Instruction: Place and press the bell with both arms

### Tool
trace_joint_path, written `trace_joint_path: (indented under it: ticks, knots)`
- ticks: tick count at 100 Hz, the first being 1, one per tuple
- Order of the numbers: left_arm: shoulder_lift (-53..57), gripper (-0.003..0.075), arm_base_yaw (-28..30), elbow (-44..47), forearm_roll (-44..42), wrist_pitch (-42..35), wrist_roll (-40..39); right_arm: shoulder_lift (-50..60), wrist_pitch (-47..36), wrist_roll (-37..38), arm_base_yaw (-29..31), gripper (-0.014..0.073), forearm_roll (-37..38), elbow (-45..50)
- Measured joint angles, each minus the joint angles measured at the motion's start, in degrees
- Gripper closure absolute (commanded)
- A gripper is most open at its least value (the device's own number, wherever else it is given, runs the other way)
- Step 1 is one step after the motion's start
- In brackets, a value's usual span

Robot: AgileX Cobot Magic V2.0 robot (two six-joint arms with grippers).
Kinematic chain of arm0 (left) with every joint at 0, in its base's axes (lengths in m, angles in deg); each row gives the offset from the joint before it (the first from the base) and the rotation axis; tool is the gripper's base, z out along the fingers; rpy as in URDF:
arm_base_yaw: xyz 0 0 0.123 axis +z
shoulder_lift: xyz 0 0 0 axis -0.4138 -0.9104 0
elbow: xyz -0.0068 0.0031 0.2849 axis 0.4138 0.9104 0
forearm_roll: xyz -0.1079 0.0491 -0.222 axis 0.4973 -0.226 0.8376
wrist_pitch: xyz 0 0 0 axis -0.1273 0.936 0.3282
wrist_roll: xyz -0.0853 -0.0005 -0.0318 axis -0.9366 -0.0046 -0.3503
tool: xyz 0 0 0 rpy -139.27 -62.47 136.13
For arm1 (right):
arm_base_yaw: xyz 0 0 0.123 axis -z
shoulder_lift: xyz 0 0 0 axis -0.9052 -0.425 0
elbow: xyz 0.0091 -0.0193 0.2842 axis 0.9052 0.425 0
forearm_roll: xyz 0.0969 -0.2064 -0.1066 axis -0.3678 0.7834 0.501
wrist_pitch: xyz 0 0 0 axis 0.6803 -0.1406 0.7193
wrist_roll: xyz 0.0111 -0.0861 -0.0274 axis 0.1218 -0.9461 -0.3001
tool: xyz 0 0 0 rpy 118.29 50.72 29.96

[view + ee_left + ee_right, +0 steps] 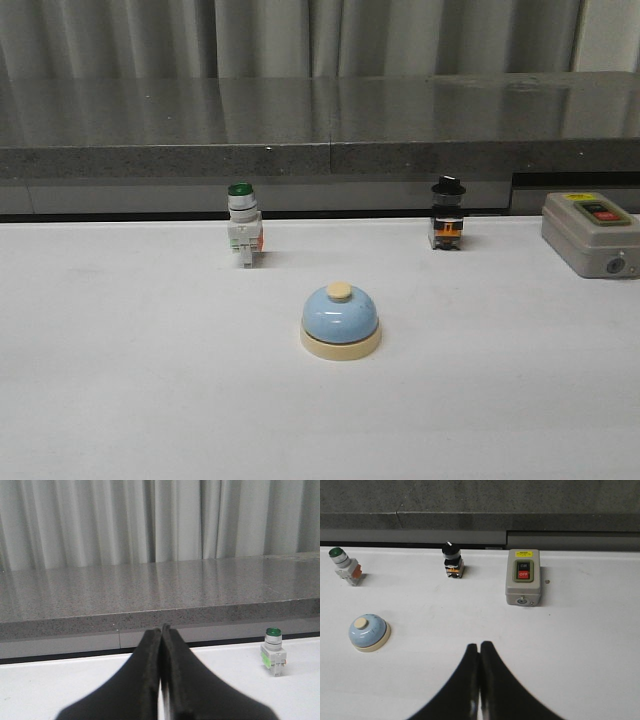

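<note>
Both hands (161, 680) (479, 680) seemingly closed; one bell (341, 320), three switches (243, 225) (447, 215).

bell (340, 318) showing light-blue dome, cream base and button | far-left switch (243, 228) wearing green cap over white body | far-centre-right switch (447, 214) wearing black cap | far-right box (591, 233) showing grey, with black and red buttons, yellow label | table (130, 380) showing white | ledge (320, 120) showing speckled grey | curtain (300, 38) hanging pale grey

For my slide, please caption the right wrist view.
Shut right claw above table, near blue bell and three switches.
</note>
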Motion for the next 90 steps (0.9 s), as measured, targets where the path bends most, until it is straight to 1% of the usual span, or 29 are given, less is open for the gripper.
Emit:
trace_joint_path:
  ticks: [44,56,70,90]
  knots:
    - [0.0,0.0741,0.0,0.0,0.0,0.0,0.0,0.49,1.13,0.0,0.0,0.0658,0.0,0.0]
    - [0.0,0.0741,0.0,0.0,0.0,0.0,0.0,0.49,0.37,0.0,0.0,0.0658,1.31,0.58]
    - [0.0,0.0741,0.0,0.0,0.0,0.0,0.0,2.45,-5.52,0.0,0.26,0.0658,2.58,4.25]
    - [0.0,0.0741,0.0,0.0,0.0,-0.09,0.0,8.93,-19.04,0.0,3.38,0.0658,2.58,14.33]
